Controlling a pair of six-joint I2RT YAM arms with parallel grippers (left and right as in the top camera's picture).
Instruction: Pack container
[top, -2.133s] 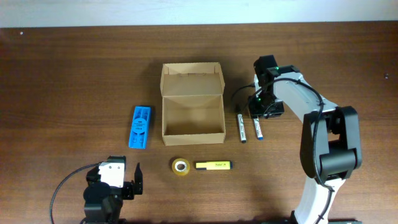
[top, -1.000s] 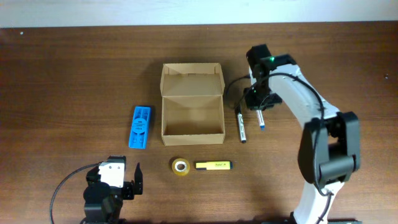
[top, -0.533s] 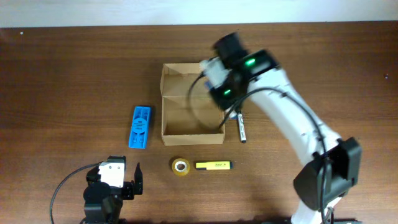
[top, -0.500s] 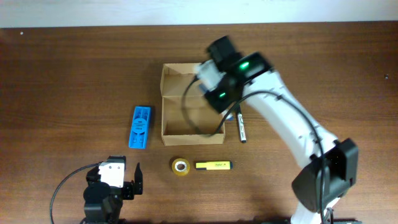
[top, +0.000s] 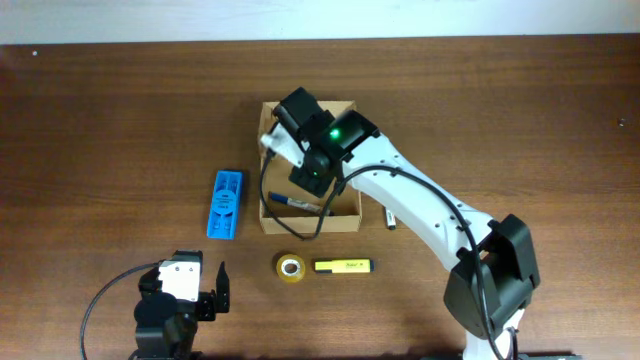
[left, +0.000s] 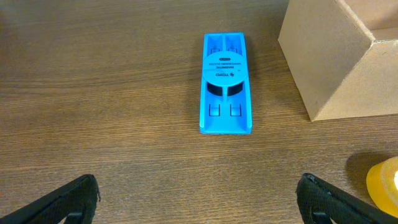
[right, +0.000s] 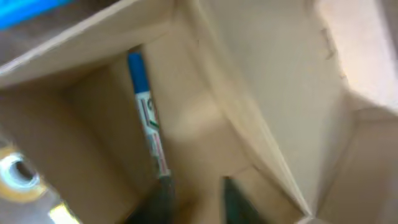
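The tan cardboard container (top: 345, 117) stands open at the table's middle, lid flap folded back. It also shows in the left wrist view (left: 348, 68) and the right wrist view (right: 280, 93). My right gripper (top: 303, 178) hovers above it, fingers apart (right: 199, 199), nothing between them. A blue-capped marker (top: 295, 202) lies on the container floor along the front wall; in the blurred right wrist view (right: 148, 124) its end is close to my left finger. My left gripper (top: 200, 298) is open and empty (left: 199, 205) near the front edge.
A flat blue plastic object (top: 225, 204) (left: 227, 84) lies left of the container. A tape roll (top: 291, 267) (left: 385, 180) and a yellow highlighter (top: 343, 266) lie in front of it. A black marker (top: 388, 216) lies to its right, partly under my right arm.
My right arm lifted the blue-capped marker from right of the container and swung left over it. The marker now lies inside. The left arm has not moved.
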